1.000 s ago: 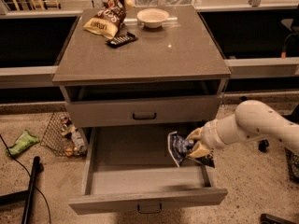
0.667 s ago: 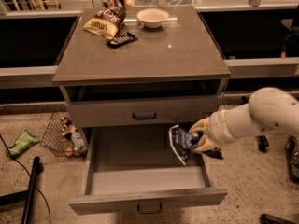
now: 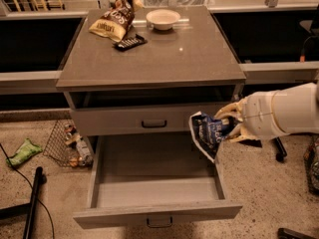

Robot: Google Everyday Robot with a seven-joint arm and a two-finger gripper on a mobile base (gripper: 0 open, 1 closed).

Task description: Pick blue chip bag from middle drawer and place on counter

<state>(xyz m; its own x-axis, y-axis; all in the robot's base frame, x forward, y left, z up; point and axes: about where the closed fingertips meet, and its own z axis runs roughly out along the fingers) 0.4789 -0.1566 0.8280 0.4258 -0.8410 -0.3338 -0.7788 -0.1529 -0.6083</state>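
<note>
1. Camera view, the middle drawer (image 3: pixel 155 180): it stands pulled out from the cabinet, its grey floor bare, its small dark handle on the front board facing the camera.
2. The blue chip bag (image 3: pixel 207 135) hangs over the right wall of that drawer, lifted off the drawer floor. It is crumpled, and its lower corner points down toward the wall.
3. The gripper (image 3: pixel 229 124) is just right of the bag, beyond the drawer's right wall, at the end of a white arm that comes in from the right. Its pale fingers (image 3: pixel 227 111) are pinched on the right edge of the bag, one above and one below.
4. The counter (image 3: pixel 164 61) lies above and behind the drawer. At its far side are a brown-and-yellow bag (image 3: pixel 113 20), a white bowl (image 3: pixel 163 19) and a flat black object (image 3: pixel 130 42).
5. Directly above the drawer is the closed upper drawer front (image 3: pixel 119 121).
6. Left of the drawer, on the floor, sits a wire basket (image 3: pixel 67 144).
</note>
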